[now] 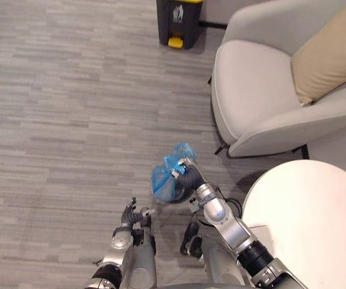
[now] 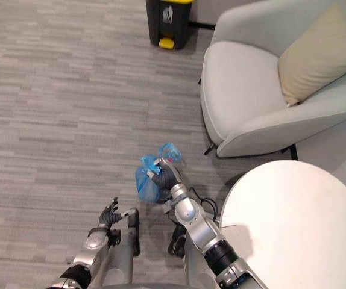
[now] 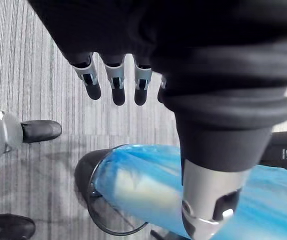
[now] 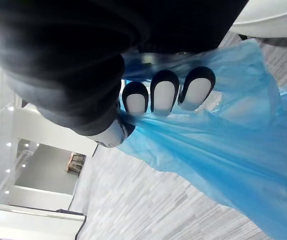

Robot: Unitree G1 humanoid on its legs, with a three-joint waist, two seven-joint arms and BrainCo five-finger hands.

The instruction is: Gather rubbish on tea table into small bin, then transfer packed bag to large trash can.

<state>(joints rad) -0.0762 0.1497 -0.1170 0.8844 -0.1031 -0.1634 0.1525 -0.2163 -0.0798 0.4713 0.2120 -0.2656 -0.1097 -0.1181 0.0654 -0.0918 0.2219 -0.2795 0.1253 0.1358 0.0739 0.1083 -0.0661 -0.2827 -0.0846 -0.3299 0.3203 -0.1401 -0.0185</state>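
Observation:
A blue plastic rubbish bag (image 1: 163,182) hangs low over the grey floor, and my right hand (image 1: 184,173) is shut on its bunched top. In the right wrist view its dark-tipped fingers (image 4: 162,96) curl into the blue film (image 4: 223,150). The left wrist view has the bag (image 3: 148,185) lying against the dark round rim of the small bin (image 3: 85,186). My left hand (image 1: 129,218) hangs to the left of the bag, with relaxed fingers (image 3: 116,86) that hold nothing. The large dark trash can (image 1: 179,21) with a yellow pedal stands far ahead.
A light grey armchair (image 1: 251,90) with a tan cushion (image 1: 330,51) stands to the right of the trash can. A round white table (image 1: 308,223) is close on my right. Grey plank floor (image 1: 70,108) stretches from the bag to the trash can.

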